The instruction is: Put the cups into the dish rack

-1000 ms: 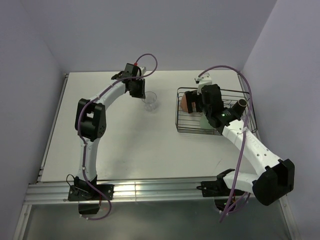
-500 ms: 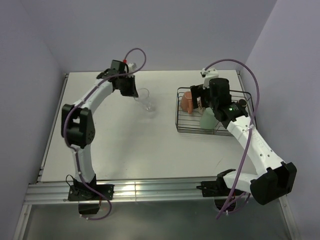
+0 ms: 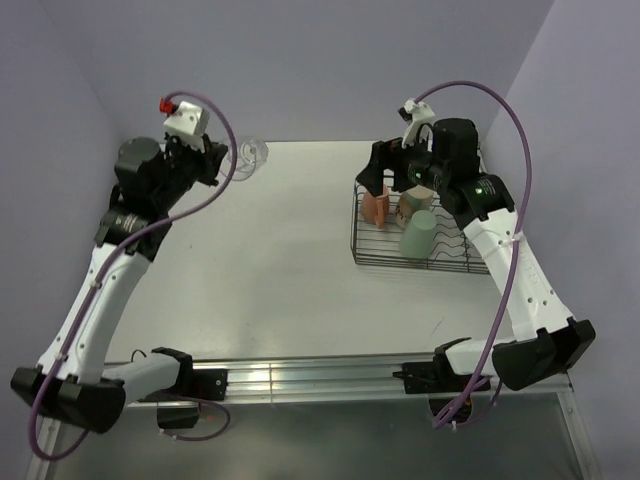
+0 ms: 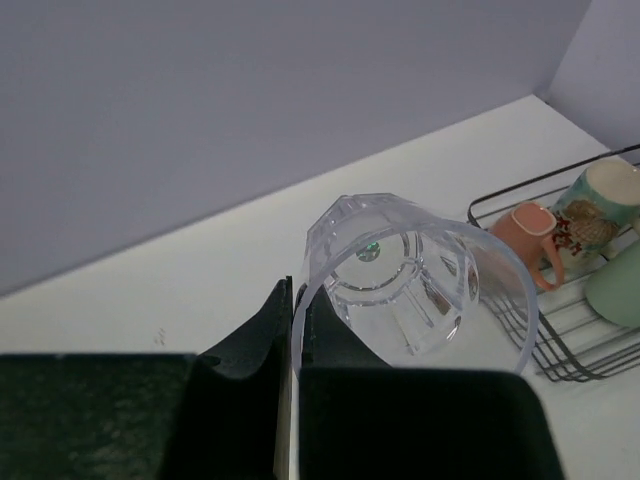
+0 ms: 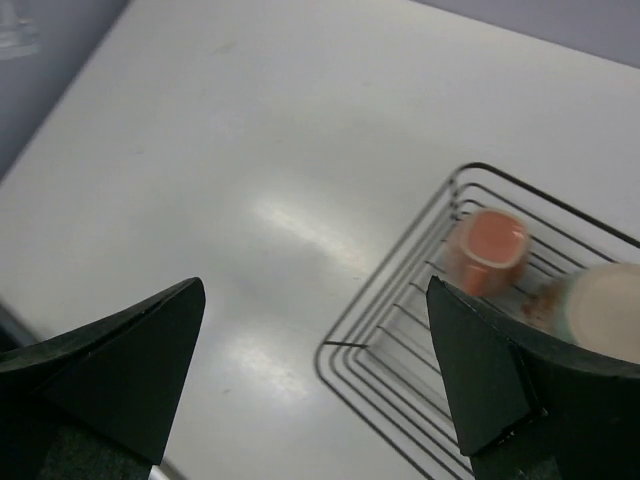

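Note:
My left gripper (image 4: pixel 297 300) is shut on the rim of a clear glass (image 4: pixel 405 275) and holds it tilted in the air over the table's far left; the glass also shows in the top view (image 3: pixel 248 155). The black wire dish rack (image 3: pixel 372 255) stands at the far right. In it are a pinkish mug (image 3: pixel 377 206), a cream patterned mug (image 3: pixel 415 200) and a green tumbler (image 3: pixel 418 234). My right gripper (image 5: pixel 315 340) is open and empty above the rack's left end (image 5: pixel 400 340). The dark brown cup and the second glass are out of view.
White table (image 3: pixel 260 280) with a metal rail along its near edge (image 3: pixel 300 380). Grey walls close behind and on both sides. The right arm's purple cable (image 3: pixel 505 120) loops above the rack.
My left arm has lifted the glass off the table and swung it up and to the far left. My right gripper has risen out of the rack and stands open.

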